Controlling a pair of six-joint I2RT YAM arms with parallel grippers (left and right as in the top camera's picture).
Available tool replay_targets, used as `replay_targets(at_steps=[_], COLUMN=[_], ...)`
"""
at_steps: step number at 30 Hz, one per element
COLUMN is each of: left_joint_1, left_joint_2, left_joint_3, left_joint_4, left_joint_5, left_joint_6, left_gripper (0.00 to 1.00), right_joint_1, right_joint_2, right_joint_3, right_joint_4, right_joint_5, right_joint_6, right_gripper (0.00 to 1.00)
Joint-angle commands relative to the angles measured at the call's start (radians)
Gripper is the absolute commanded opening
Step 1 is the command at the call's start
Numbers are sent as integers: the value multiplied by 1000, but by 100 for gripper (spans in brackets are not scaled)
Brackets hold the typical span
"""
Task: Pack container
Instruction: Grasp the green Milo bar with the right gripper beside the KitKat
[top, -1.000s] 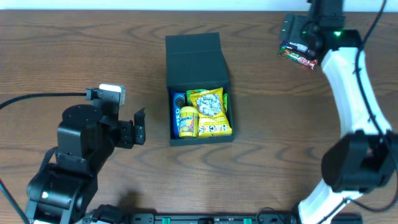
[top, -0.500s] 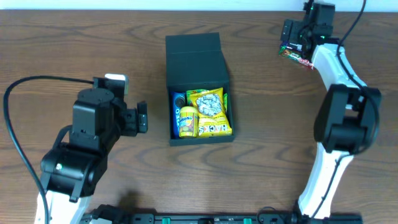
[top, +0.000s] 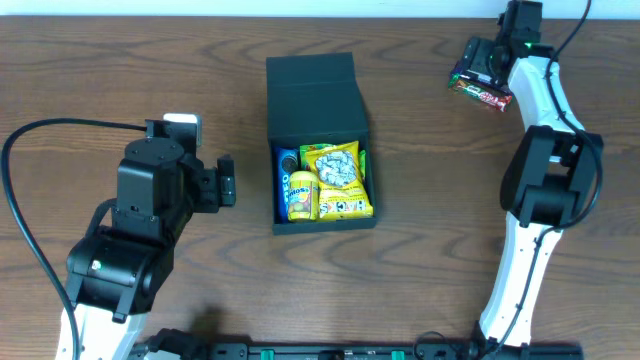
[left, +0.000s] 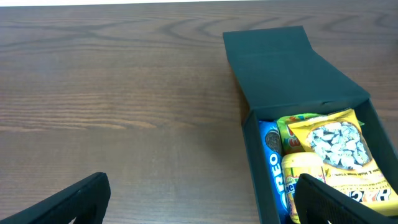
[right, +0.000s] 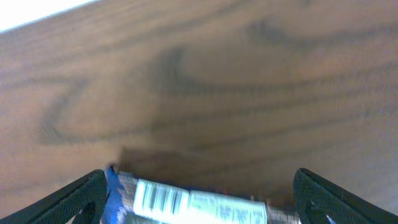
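Container (top: 318, 140) sits mid-table (top: 100, 80), long side running away from me; lid (top: 311, 95) hinged back flat on the far side, box open. Inside: a blue Oreo packet (top: 287, 182) on edge against the left wall; yellow packets (top: 338, 180) filling the rest, one with a clear window of pale pieces on top.

My left gripper (top: 225, 183) hangs just left of the container, level with its open half, pointing at it; jaws spread wide, nothing between them; from the left wrist the box is off to the right, behind the right fingertip.

My right gripper (top: 478, 75) is stretched to the far right corner, well apart from the container; jaws spread, a snack bar (right: 193, 204) lying on the wood between the fingers (right: 87, 196); contact with it I cannot tell.

Since a second ago: right gripper has come down around the snack bar; left gripper has shifted slightly toward the far edge; container and snack bar unmoved.
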Motion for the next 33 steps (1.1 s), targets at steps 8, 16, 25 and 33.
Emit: replay_targets(at_steps=[8,16,25,33], left_joint_1=[4,4,4,4], left_joint_2=[0,0,0,0], left_joint_3=[15,15,15,15], left_joint_4=[6,6,7,7], left_joint_5=[-18,-18,-18,-18], left_joint_6=[-7,-7,-7,-7], left_gripper=[95,95,95,95], right_joint_1=[-5,-3,8,-5], right_joint_2=[11,8,-60,-51], right_joint_3=[14,17,18,16], right_joint_4=[-116,-231,-223,-209], right_joint_5=[10,10,106,64], right_joint_6=[2,1,-111,-299], right_gripper=[93,91,87,78])
